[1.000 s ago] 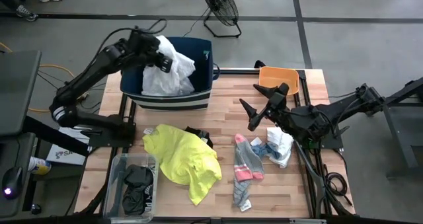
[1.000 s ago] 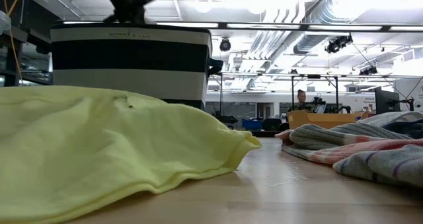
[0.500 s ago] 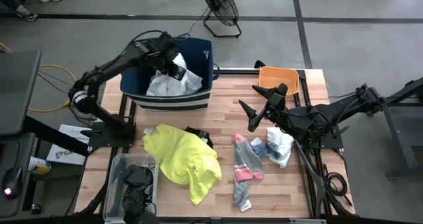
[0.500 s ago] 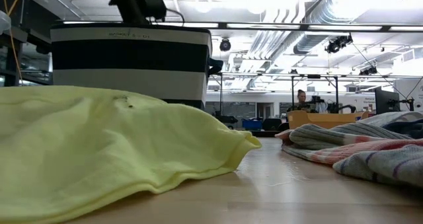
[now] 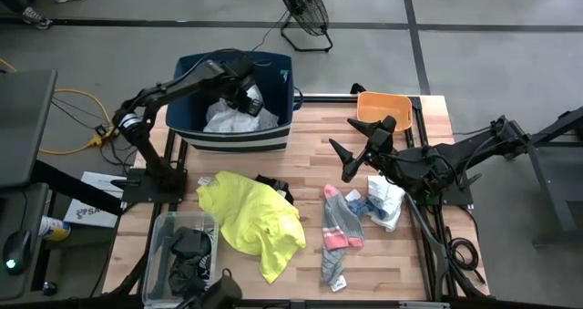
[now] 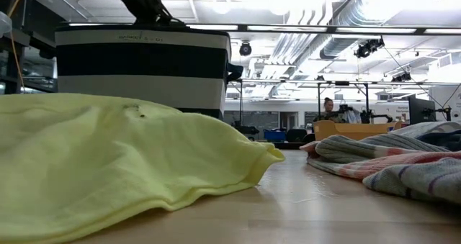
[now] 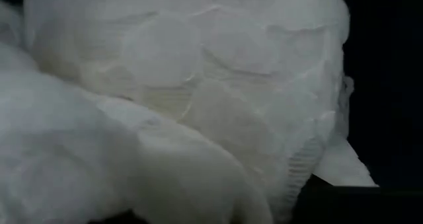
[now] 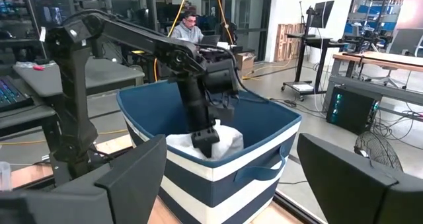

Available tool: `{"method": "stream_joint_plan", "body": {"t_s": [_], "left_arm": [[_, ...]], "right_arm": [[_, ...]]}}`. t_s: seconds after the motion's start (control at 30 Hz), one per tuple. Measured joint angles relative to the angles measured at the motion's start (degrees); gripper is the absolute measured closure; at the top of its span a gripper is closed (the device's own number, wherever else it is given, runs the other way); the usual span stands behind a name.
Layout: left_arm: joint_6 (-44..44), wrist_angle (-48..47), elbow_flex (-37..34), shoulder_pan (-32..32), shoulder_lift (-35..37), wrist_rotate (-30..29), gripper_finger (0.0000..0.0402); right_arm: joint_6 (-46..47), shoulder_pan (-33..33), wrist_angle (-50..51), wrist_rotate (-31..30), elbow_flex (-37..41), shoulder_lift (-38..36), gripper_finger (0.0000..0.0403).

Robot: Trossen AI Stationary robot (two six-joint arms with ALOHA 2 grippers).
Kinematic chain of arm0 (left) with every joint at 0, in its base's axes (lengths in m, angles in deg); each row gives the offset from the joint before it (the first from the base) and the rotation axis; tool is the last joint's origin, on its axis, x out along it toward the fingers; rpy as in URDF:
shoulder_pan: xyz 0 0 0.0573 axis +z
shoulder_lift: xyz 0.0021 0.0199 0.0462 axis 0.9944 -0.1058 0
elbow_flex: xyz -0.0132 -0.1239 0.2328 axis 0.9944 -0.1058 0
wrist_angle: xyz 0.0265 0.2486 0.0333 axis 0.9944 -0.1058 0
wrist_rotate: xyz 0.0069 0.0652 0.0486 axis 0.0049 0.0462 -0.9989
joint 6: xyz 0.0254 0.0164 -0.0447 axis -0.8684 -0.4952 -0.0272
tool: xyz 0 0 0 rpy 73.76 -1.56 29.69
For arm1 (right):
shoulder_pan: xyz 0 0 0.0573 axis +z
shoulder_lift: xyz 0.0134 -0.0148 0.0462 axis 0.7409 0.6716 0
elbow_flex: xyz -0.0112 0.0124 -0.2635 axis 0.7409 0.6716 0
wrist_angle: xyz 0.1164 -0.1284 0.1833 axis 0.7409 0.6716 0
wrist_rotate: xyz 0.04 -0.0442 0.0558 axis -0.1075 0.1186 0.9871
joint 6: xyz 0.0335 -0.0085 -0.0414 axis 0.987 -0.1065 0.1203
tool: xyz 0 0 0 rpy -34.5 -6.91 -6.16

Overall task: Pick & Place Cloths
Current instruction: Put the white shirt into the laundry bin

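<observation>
The left hand (image 5: 248, 97) has gone down into the dark-blue bin (image 5: 277, 72) over the last second, carrying the large white garment (image 5: 239, 118) with it: a second ago that garment was bunched high above the bin's rim, half a second ago it was sinking, and now it lies low inside the walls with the arm reaching down onto it. The right wrist view shows the left hand buried at the top of the white heap, and the left wrist view is filled with white fabric pressed close, so I cannot tell whether its fingers are spread or pinching the cloth. I judge that this garment is as good as placed, needing only a release and a lift out. Moving right along the table (image 5: 401, 254), nothing else has shifted: the neon-yellow garment (image 5: 250, 218) lies spread near the front, with a black-and-white patterned piece (image 5: 273, 185) peeking from under its far edge; the grey socks with pink toes (image 5: 337, 227) lie beside it, and the small white-blue rag (image 5: 384, 200) just beyond. The right hand (image 5: 360, 149) hovers over the table near the orange tray (image 5: 383, 104), fingers spread wide and holding nothing, waiting as before. Four cloths remain to be moved.
</observation>
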Motion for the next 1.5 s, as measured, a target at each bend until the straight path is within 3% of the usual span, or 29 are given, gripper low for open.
{"method": "stream_joint_plan", "body": {"t_s": [0.33, 0.67, 0.83, 1.5], "left_arm": [[1.4, -1.1, 0.0, 0.0, -4.6, 3.0, 0.0370], [-1.0, -2.2, 0.0, 0.0, -4.5, 3.0, 0.0218], [-2.7, -2.8, 0.0, 0.0, -3.5, 5.8, 0.0179], [-8.0, -14.3, 11.6, 0.0, 9.4, 5.4, 0.0171]], "right_arm": [[1.5, 0.0, 0.8, 0.0, 0.0, 0.0, 0.0071], [1.5, 0.0, 0.9, 0.2, 0.0, 0.0, 0.0071], [1.5, 0.0, 0.9, 0.2, 0.0, 0.0, 0.0071], [1.5, 0.0, 1.2, 0.2, 0.0, 0.0, 0.0071]]}}
